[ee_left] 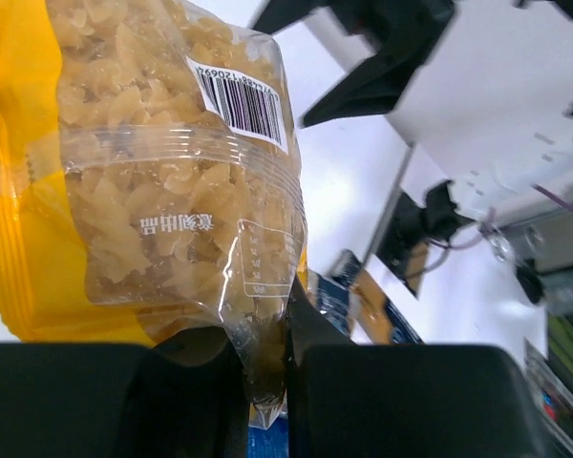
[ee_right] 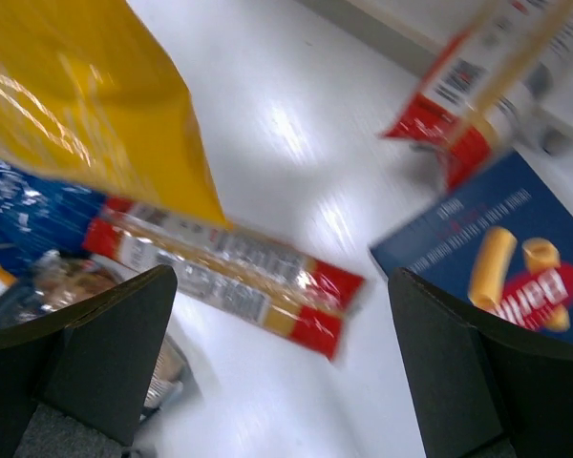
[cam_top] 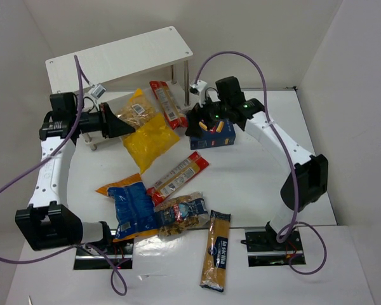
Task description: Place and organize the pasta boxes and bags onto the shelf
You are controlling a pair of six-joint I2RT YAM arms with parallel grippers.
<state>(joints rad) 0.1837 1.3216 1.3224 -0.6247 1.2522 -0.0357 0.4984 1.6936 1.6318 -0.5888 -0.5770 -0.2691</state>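
The shelf [cam_top: 120, 54] stands at the far side of the desk [cam_top: 241, 184], and one red packet lies on its lower board; the other packages are in front of it.

The left claw [ee_left: 267, 358] is pressed on the clear end of the yellow bag [cam_top: 149, 136]. In the left wrist view the thin plastic edge is pinched between the two black fingers [ee_left: 105, 401], and the curly pasta and a barcode show through the clear part. This bag is just in front of the shelf, with its yellow part pointing to the near side. It is raised from the desk.

The right claw [ee_right: 286, 363] is spread wide and holds nothing. It hangs over the left edge of the dark blue box [cam_top: 219, 136], which lies flat to the right of the yellow bag. The claw does not touch the box.

The upper red packet [cam_top: 167, 103] lies between the yellow bag and the dark blue box, with its near end close to a front leg of the shelf. The middle red packet [cam_top: 178, 175] lies at a slant near the centre of the desk, just near of the yellow bag.

Nearer to the arm bases, the blue and orange bag [cam_top: 130, 203] lies on the left. The clear bag [cam_top: 181, 213] is just beside it on the right and seems to touch it. The blue-labelled packet [cam_top: 217, 251] lies lengthwise at the near edge, between the two arm bases.
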